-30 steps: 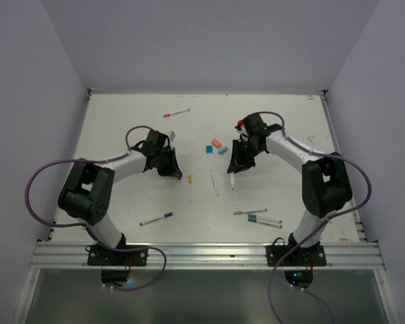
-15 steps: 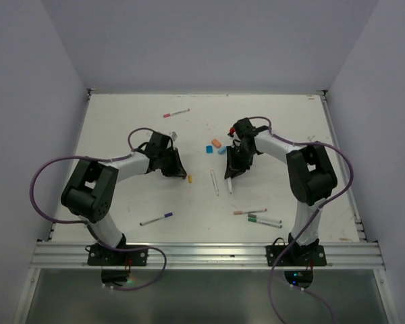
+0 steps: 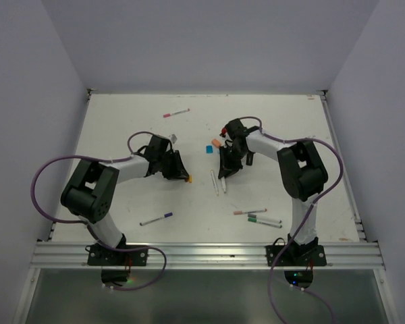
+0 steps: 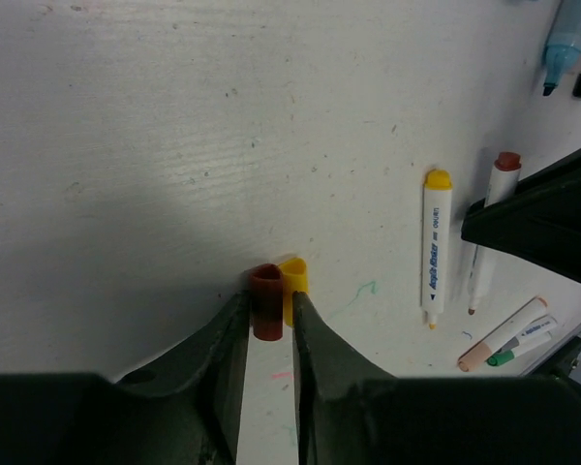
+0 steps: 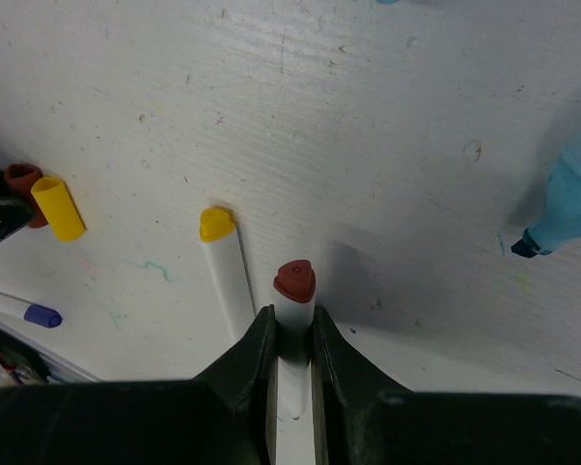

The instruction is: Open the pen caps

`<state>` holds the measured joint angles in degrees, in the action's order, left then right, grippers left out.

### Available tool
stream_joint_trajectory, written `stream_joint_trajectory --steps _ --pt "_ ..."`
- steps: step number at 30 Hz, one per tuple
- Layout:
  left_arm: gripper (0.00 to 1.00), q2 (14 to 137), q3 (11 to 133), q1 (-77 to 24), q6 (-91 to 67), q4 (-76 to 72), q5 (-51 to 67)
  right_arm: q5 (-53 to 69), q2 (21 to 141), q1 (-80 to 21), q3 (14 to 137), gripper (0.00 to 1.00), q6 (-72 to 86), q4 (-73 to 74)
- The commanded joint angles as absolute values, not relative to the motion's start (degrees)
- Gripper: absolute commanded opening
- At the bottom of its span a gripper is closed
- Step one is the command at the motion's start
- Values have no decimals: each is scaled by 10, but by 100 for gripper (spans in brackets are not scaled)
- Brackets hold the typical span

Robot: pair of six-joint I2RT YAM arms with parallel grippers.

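Your left gripper (image 4: 268, 316) has its fingers slightly parted around the brown cap (image 4: 266, 300), which sits just beside the yellow cap (image 4: 294, 279) on the table (image 4: 174, 145). Your right gripper (image 5: 292, 327) pinches the barrel of the brown-ended white pen (image 5: 295, 289), next to the yellow-ended pen (image 5: 223, 262).

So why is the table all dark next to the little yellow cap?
Left wrist view: a soft shadow, probably the arm's, lies on the table beside the yellow cap. Right wrist view: a soft shadow lies on the table right of the held pen; the right gripper looks dark, soft-edged.
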<state>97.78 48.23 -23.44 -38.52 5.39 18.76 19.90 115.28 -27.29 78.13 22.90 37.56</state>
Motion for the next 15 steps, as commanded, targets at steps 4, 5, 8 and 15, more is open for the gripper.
stream_joint_trajectory --steps 4,5,8,15 --pt "35 969 468 -238 -388 46 183 182 1168 -277 809 3 226 361" --pt "37 965 468 -238 -388 46 181 182 1168 -278 809 4 226 363" --pt "44 954 459 -238 -390 43 171 184 1169 -280 809 6 226 362" --pt "56 921 466 -236 -367 67 119 204 1176 -292 815 12 228 357"
